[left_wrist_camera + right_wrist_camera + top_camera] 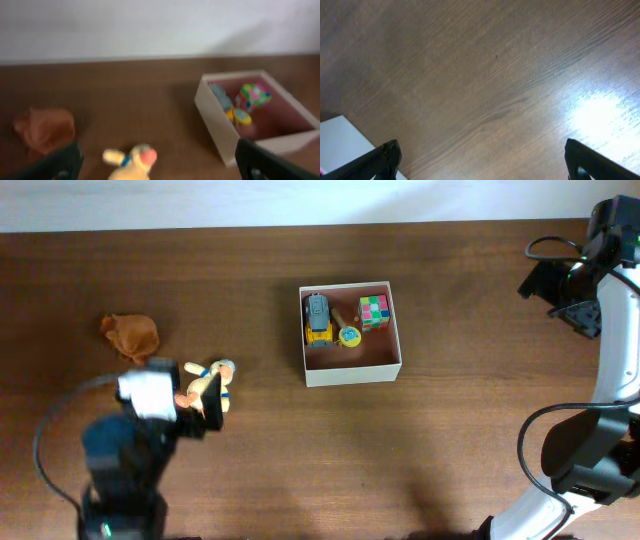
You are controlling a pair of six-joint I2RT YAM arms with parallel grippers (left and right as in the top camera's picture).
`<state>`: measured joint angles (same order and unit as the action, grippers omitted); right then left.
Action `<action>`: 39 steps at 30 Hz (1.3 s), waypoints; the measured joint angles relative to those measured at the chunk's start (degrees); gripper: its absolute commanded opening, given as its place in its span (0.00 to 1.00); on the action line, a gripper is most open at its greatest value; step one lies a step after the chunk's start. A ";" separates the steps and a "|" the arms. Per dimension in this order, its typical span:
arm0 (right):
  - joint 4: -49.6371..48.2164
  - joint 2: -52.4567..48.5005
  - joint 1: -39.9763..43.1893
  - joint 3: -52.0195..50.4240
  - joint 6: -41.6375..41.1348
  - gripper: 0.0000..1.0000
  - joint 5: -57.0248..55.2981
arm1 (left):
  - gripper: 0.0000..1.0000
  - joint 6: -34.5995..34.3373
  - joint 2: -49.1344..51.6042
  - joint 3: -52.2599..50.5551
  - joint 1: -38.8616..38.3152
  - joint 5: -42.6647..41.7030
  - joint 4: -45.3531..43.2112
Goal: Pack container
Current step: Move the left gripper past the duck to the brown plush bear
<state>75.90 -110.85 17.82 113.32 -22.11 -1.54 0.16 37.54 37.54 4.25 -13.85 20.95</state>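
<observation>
The container [352, 371] is a square cardboard box with off-white walls and a reddish-brown inside, at the table's middle. It holds a toy truck [318, 318], a round yellow and teal toy [349, 336] and a colourful cube [374, 310]. It also shows in the left wrist view [215, 120]. A yellow plush toy [208, 380] with a blue collar lies left of the container, and it lies between the fingers in the left wrist view [132, 161]. My left gripper [192, 392] [160, 165] is open high above the table, fingers wide apart. My right gripper [560, 285] [482, 162] is open and empty over bare table at the far right.
A brown plush lump [130, 335] lies at the far left, also in the left wrist view [45, 129]. A white corner of the container [340, 142] shows at the lower left of the right wrist view. The table's back edge meets a white wall.
</observation>
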 measured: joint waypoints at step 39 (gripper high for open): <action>-0.02 0.00 0.00 -0.02 0.00 0.99 0.02 | 0.99 -20.39 51.30 33.53 4.52 16.44 19.43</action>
<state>75.88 -110.85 17.82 113.30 -22.11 -1.52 -20.23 88.84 71.07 8.78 2.59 40.38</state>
